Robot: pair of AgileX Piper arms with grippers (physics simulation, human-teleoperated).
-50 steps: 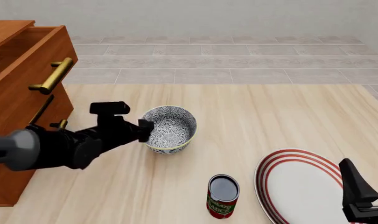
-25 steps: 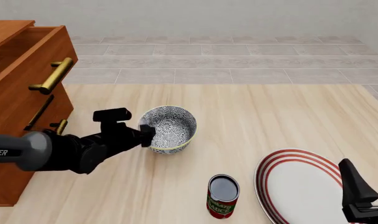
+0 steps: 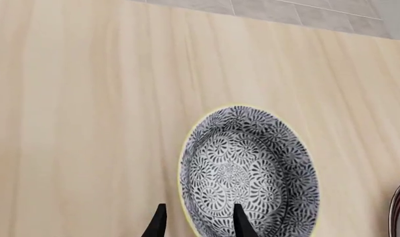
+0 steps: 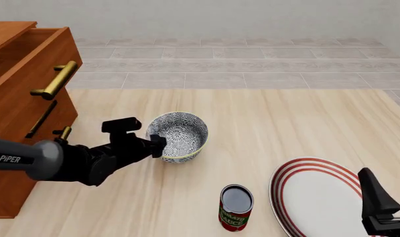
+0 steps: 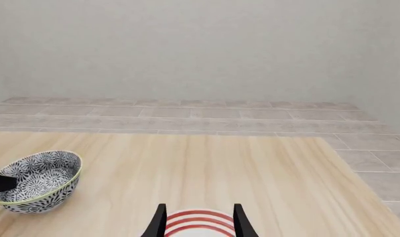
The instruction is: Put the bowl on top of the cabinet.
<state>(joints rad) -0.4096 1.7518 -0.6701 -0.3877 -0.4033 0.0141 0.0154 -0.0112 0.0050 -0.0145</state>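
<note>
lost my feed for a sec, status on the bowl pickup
Left gripper open, fingers straddling bowl rim, not closed yet. Bowl on table, cabinet to its left. Right gripper open, idle over plate.

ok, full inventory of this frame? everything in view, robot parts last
bowl: 1, white with dark grey-blue floral pattern, yellowish rim; mid table, upright, right of the cabinet.
cabinet: 1, reddish-brown wood, brass handles; left edge of the front view, on the table.
plate: 1, white with red rings; near right of the table.
can: 1, red label, dark top; upright, near side, between bowl and plate.
table: 1, pale wood; grey tiled floor beyond.
left gripper: 1, black; fingers straddle the bowl's near rim, one inside, one outside, not visibly closed on it.
right gripper: 1, black; open, over the plate.
</note>
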